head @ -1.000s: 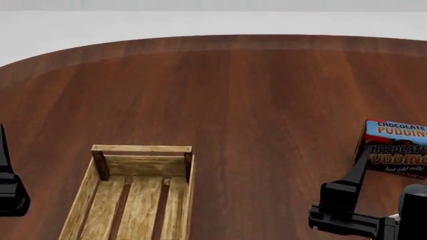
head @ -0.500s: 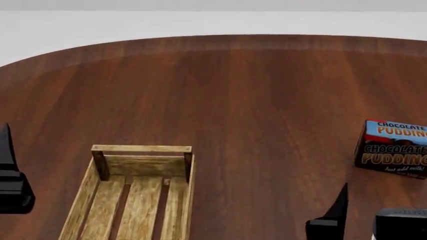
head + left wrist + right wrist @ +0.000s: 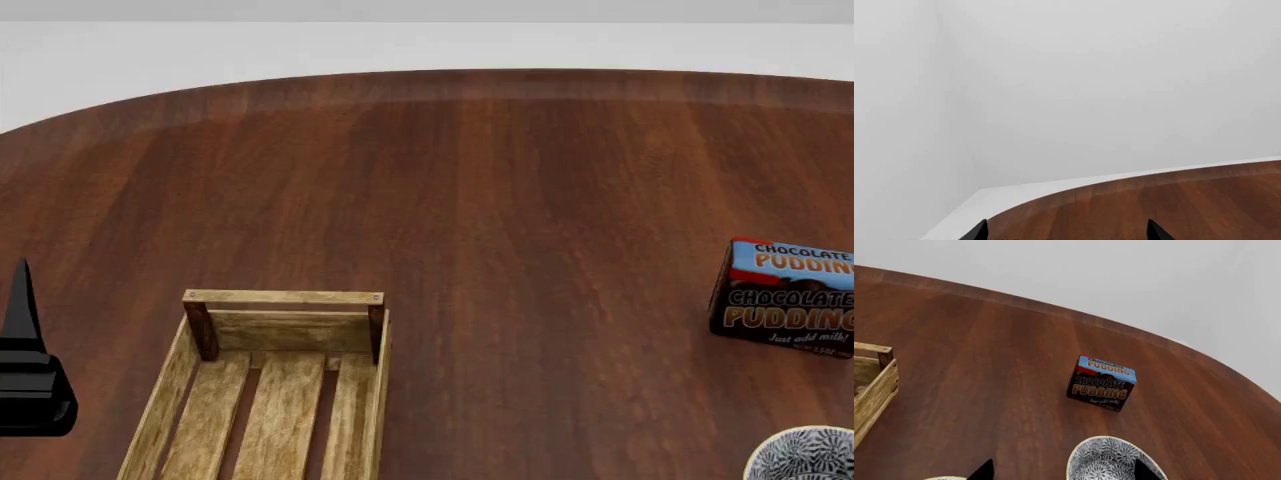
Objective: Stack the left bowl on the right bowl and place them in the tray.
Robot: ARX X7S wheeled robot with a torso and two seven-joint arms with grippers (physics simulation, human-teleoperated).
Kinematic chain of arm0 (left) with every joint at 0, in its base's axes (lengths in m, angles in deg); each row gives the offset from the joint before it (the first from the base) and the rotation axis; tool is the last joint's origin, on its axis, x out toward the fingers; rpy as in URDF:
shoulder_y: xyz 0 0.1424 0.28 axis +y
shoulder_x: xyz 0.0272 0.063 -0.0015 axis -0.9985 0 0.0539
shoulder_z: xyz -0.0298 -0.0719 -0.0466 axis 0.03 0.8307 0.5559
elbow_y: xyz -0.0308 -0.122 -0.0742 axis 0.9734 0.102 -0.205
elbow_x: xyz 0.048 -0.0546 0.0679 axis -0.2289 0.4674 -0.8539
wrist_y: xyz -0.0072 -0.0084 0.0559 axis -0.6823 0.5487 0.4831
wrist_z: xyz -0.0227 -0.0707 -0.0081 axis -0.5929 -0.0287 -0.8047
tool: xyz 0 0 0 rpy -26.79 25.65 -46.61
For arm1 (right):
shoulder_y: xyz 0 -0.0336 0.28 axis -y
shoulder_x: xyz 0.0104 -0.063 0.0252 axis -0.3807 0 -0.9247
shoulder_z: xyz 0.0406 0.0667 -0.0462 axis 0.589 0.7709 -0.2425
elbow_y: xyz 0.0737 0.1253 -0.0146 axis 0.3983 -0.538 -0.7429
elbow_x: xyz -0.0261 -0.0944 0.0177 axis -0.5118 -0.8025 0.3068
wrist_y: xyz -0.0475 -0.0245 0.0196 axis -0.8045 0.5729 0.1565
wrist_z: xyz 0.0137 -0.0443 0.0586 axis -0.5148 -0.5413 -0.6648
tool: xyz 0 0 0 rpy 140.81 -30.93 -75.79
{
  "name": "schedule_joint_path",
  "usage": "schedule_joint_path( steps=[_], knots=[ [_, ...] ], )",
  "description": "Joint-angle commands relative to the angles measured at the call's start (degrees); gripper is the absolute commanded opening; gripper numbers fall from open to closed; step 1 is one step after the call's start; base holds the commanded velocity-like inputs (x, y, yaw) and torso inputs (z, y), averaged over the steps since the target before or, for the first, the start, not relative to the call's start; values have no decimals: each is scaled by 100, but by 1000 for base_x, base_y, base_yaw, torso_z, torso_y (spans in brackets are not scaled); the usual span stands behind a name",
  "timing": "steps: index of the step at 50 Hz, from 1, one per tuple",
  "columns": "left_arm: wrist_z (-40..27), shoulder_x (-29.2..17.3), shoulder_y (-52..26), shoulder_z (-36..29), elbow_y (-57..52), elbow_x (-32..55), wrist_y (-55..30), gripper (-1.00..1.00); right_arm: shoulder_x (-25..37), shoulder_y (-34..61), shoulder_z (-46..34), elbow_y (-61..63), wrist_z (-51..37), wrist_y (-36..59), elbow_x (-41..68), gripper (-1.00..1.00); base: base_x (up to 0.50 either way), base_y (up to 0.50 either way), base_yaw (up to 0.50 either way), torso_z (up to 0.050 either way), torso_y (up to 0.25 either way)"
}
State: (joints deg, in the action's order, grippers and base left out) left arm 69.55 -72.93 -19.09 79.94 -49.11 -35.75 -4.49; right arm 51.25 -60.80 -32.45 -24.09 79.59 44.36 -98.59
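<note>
Right tool (image 3: pixel 1062 470) withdrawn from head view, probably above bowl (image 3: pixel 1114 460).

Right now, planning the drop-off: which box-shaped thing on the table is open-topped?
The light-wood tray, with a slatted bottom and no lid; the chocolate pudding box is a closed printed carton.

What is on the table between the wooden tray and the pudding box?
Nothing. The head view shows only bare table between the tray and the pudding box.
</note>
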Motion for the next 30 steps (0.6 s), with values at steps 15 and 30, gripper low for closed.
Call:
schedule_joint_path(
  steps=[15, 30],
  knots=[
    [-57, -38, 18, -66, 133, 32, 116, 100, -80, -220, -26, 12, 1437, 717, -1115, 100, 0, 0, 0, 0, 0],
    [-90, -58, 29, -87, 133, 62, 128, 100, -81, -1020, 820, 12, 43, 296, 1099, 100, 0, 0, 0, 0, 0]
  ],
)
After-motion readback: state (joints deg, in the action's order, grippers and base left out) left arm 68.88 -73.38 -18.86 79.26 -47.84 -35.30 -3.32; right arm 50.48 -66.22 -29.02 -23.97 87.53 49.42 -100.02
